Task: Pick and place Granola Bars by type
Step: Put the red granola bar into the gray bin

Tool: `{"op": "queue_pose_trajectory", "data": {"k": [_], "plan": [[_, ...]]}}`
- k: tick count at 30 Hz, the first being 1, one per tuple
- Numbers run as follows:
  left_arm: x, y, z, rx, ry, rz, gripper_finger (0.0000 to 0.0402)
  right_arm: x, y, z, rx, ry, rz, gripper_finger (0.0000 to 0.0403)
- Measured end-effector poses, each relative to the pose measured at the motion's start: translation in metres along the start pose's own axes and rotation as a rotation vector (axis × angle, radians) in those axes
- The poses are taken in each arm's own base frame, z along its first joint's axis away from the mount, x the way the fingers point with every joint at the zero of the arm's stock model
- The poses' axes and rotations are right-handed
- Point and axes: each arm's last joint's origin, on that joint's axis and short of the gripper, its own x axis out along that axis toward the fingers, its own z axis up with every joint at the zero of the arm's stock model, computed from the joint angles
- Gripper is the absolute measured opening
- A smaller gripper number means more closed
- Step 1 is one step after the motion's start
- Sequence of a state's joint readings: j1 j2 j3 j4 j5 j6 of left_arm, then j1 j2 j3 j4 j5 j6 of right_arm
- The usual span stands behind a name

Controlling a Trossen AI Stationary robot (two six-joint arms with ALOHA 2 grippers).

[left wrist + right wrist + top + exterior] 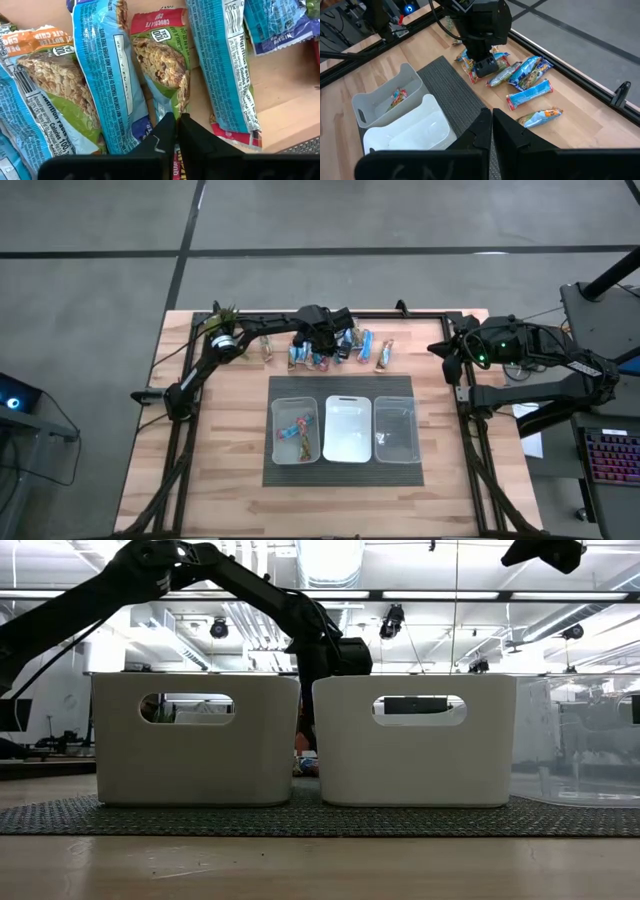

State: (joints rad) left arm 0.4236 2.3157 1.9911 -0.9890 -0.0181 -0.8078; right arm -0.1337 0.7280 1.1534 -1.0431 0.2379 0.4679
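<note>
Left gripper (322,352) down in the cluster of Granola Bars (340,348) at upper centre of the high view, just above the dark mat (342,471); its fingers (167,131) are pinched together at the end of a red-labelled bar (162,67), though an actual grip cannot be confirmed. Two more bars lie in the left bin (295,430) at frame centre; the middle bin (347,429) and right bin (396,430) stand beside it. Right gripper (447,352) waits at upper right, fingers closed, holding nothing.
</note>
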Motion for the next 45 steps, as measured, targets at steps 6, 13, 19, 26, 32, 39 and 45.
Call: {"op": "queue_pose_trajectory", "data": {"k": [6,13,19,26,32,39,45], "plan": [[0.0,0.0,0.0,0.024,-0.001,0.0,0.0,0.0,0.0,0.0,0.0,0.0,0.0,0.0008],[-0.005,0.0,0.0,0.038,-0.006,-0.007,0.0,0.0,0.0,0.0,0.001,-0.001,0.0,0.0008],[-0.006,0.0,0.0,0.053,-0.002,-0.004,0.0,0.0,0.0,0.0,0.001,-0.001,0.0,0.0008],[-0.026,0.0,0.0,0.084,-0.025,-0.028,0.0,0.0,0.0,0.0,0.001,-0.003,-0.004,0.0009],[-0.055,0.0,0.0,0.115,-0.072,-0.069,0.0,0.0,0.0,0.0,0.001,-0.004,-0.006,0.0008],[-0.107,0.0,-0.009,0.2,-0.145,-0.135,0.0,0.0,0.0,0.0,0.004,-0.005,-0.007,0.0008],[-0.166,0.005,-0.024,0.267,-0.222,-0.241,0.0,0.0,0.0,0.0,0.004,-0.006,-0.007,0.0008]]}}
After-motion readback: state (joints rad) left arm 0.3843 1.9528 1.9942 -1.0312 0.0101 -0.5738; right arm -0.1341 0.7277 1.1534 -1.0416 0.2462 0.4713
